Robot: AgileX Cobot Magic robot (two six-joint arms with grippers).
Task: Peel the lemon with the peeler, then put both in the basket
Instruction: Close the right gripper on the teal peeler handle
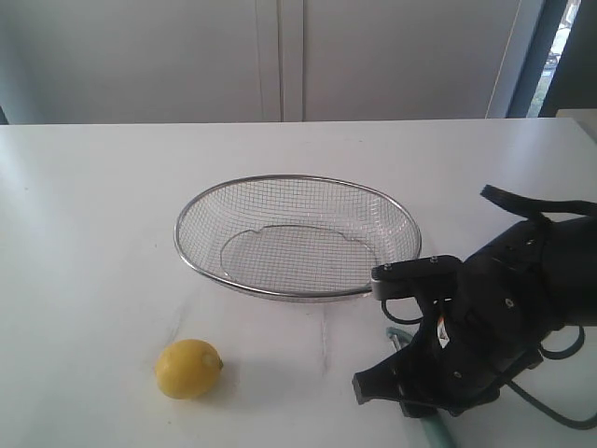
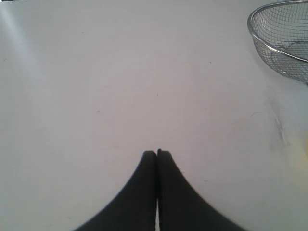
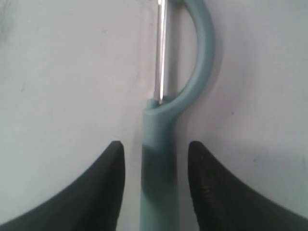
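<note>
The yellow lemon point(image 1: 188, 369) lies on the white table near the front left. The silver wire-mesh basket point(image 1: 233, 191) stands at the middle; its rim point(image 2: 269, 9) also shows in the left wrist view. The teal peeler point(image 3: 161, 163) lies flat on the table, mostly hidden under my right arm in the exterior view, where only bits of it point(image 1: 435, 433) show. My right gripper point(image 3: 156, 147) is open, one finger on each side of the peeler's handle with a gap on both sides. My left gripper point(image 2: 157, 153) is shut and empty above bare table.
The table's far edge meets a pale wall with cabinet doors. Faint scuff marks point(image 2: 278, 126) show on the tabletop between the basket and the lemon. The right arm's black body point(image 1: 494, 317) stands close to the basket's front right rim.
</note>
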